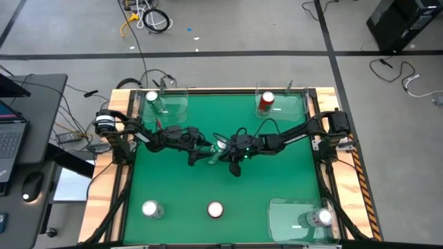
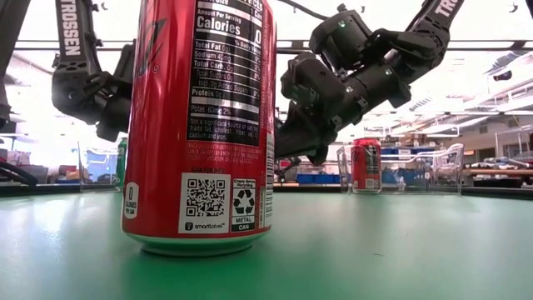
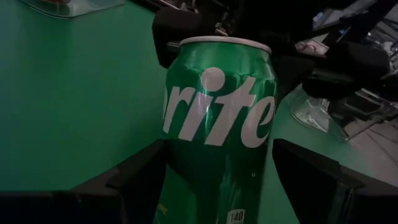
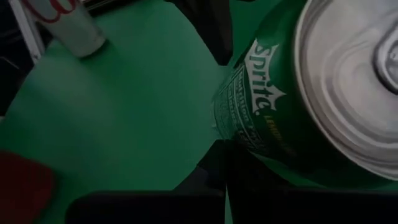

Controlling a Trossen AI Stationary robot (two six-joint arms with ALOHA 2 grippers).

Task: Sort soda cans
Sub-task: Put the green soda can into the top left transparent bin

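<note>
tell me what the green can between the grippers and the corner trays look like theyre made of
Green can: thin metal, likely aluminium, with a glossy printed green wall that looks slightly dented and a bare silvery top.
Corner trays: clear, probably rigid plastic; the green mat shows through and the walls catch glare.

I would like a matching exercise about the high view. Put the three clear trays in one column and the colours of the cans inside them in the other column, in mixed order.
Trays:
1. upper left tray
2. upper right tray
3. lower right tray

Can inside:
A. red can
B. silver can
C. green can

Pairs: 1-C, 2-A, 3-B.
</note>
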